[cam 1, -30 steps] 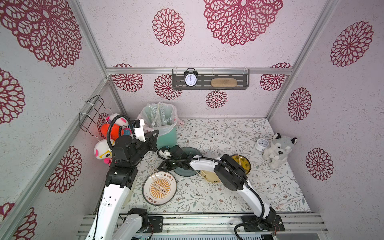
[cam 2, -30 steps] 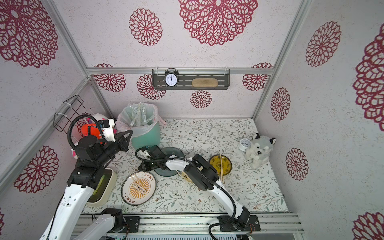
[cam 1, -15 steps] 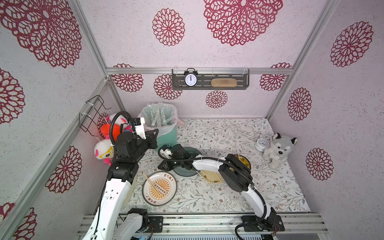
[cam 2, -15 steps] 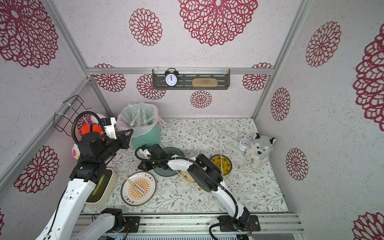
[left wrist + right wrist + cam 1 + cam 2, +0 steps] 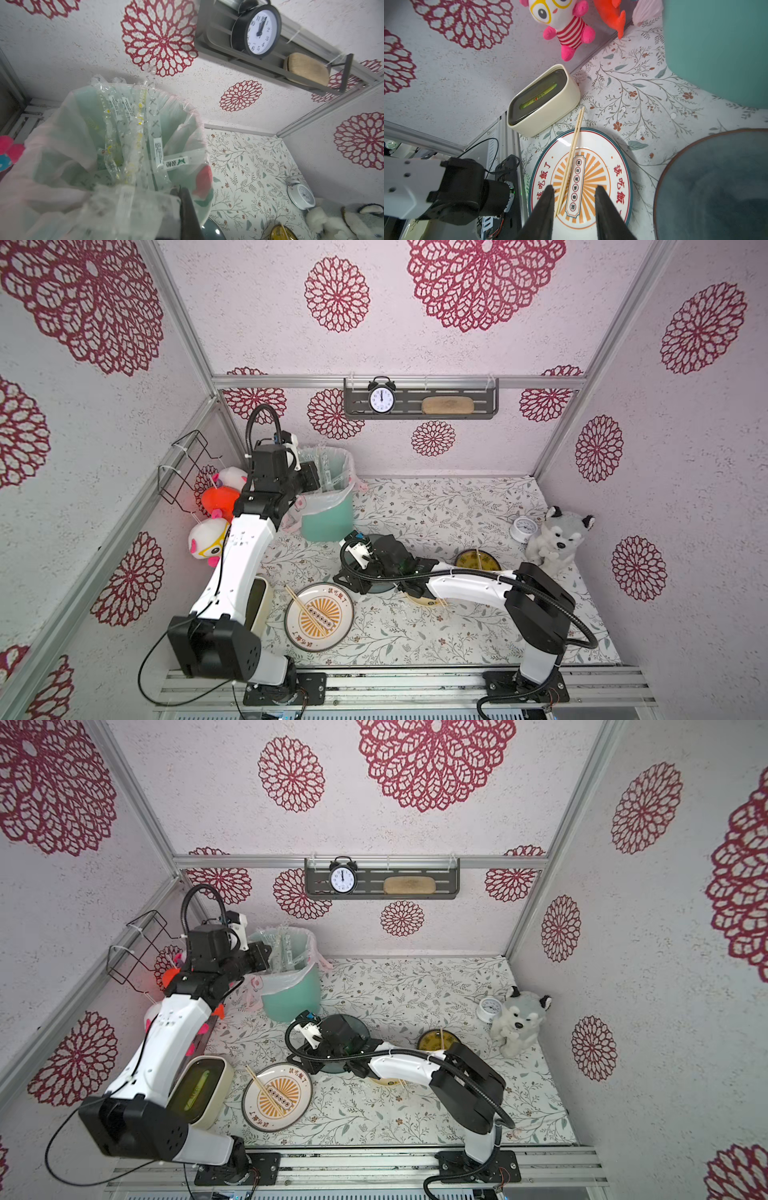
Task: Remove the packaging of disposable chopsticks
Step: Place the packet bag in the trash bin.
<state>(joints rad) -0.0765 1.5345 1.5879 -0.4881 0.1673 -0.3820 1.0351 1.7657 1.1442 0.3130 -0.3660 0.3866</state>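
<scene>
A bare pair of disposable chopsticks (image 5: 571, 158) lies across the round printed plate (image 5: 345, 616), also seen in a top view (image 5: 266, 1094). My right gripper (image 5: 574, 190) hovers well above the table, behind them and to the right, open. My left gripper (image 5: 181, 190) is at the near rim of the teal bin (image 5: 328, 522), shut on a clear crinkly piece of packaging (image 5: 124, 199) that hangs beside the jaws. Several more empty sleeves (image 5: 133, 124) stand in the bin's pink liner.
A dark plate (image 5: 716, 187) lies under my right wrist. A small yellow dish (image 5: 477, 562) carries another pair of sticks. A cream box (image 5: 199, 1090) sits at front left, plush toys (image 5: 566, 27) along the left wall, and a husky toy (image 5: 557, 535) and white clock (image 5: 523, 529) at right.
My right gripper has opened and the chopsticks now lie on the printed plate. My left arm has swung back to the bin's rim with the sleeve.
</scene>
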